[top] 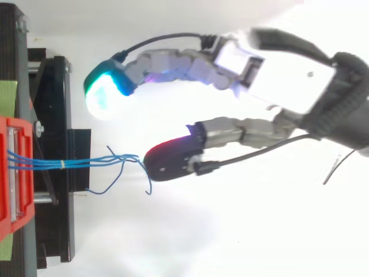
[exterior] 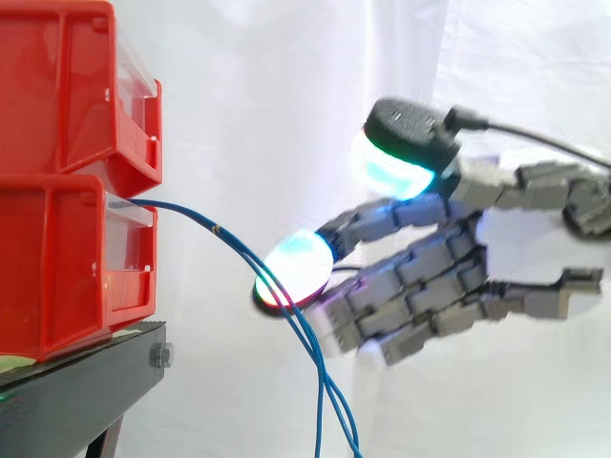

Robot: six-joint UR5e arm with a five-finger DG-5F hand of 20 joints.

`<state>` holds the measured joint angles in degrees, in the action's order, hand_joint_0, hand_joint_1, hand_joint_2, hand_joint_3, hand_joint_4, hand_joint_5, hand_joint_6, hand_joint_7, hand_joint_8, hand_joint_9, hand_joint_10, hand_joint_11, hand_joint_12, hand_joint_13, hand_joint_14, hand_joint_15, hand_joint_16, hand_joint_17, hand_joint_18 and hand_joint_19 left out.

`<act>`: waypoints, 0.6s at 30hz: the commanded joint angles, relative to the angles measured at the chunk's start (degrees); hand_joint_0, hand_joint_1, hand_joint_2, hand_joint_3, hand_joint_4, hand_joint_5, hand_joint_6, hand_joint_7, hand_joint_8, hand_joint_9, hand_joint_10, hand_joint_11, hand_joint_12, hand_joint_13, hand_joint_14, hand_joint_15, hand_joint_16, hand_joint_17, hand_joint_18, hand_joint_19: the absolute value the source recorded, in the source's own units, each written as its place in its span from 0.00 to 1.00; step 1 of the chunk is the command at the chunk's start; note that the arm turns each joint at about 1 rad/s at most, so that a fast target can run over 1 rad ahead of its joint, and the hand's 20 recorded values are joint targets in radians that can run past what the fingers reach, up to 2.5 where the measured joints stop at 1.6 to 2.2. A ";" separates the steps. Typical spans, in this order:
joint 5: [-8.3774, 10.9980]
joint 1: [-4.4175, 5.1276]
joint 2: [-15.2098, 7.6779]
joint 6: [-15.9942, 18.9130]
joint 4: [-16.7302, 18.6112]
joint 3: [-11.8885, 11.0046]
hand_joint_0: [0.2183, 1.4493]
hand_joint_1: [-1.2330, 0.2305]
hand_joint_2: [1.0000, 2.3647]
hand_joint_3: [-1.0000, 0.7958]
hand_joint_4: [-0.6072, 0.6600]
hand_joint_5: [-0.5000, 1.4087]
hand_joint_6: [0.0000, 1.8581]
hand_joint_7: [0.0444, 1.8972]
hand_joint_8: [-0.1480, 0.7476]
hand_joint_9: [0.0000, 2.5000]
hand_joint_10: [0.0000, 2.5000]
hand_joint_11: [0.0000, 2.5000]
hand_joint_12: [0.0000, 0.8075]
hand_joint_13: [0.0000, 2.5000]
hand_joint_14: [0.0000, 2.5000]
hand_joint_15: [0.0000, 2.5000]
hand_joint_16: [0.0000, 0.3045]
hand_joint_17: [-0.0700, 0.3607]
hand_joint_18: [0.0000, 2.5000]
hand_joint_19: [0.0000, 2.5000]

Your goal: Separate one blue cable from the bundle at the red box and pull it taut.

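Two red bins sit stacked at the left of the side view, the upper bin (exterior: 57,86) on the lower bin (exterior: 57,267), both on the black stand (exterior: 76,391) before the white curtain (exterior: 267,95). Several thin blue cables (exterior: 215,229) leave the front of the lower bin as one bundle, run out almost level for a stretch, then sag in a long arc down to the bottom edge of that view. From above, the bundle is bound by a small pale tie (top: 62,164) over the stand; past it the strands fan apart, and some of them curl away to the side. None is stretched tight (every strand hangs slack).

My robot hand (exterior: 430,277) reaches in from the right with its fingers spread and nearly straight, released and grasping nothing. One fingertip pad (exterior: 294,267), glowing white and cyan with a red rim, lies at the sagging cables in the side view, where they cross in front of it. From above, the same pad and the fanned strand ends are both in view, and I cannot tell whether it truly touches them. Another pad (exterior: 396,167), green and cyan, stands higher and well apart from the cables, with open space between it and the lower pad.
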<state>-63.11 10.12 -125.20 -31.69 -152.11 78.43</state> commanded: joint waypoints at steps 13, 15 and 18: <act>-2.19 0.16 -3.74 3.04 1.46 -3.10 0.16 0.44 0.00 0.28 0.70 0.15 0.27 0.39 0.55 0.19 0.00 0.11 0.52 0.21 0.00 0.09 0.21 0.49 0.19 0.16; -2.19 0.16 -3.74 3.04 1.64 -3.10 0.16 0.41 0.00 0.28 0.70 0.15 0.27 0.40 0.55 0.19 0.00 0.11 0.52 0.21 0.00 0.10 0.20 0.49 0.19 0.16; -2.28 0.16 -4.09 3.04 2.69 -3.10 0.21 0.38 0.00 0.28 0.69 0.15 0.27 0.41 0.52 0.19 0.00 0.11 0.49 0.21 0.00 0.10 0.19 0.46 0.19 0.17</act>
<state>-65.26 10.28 -128.97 -28.64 -150.31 75.33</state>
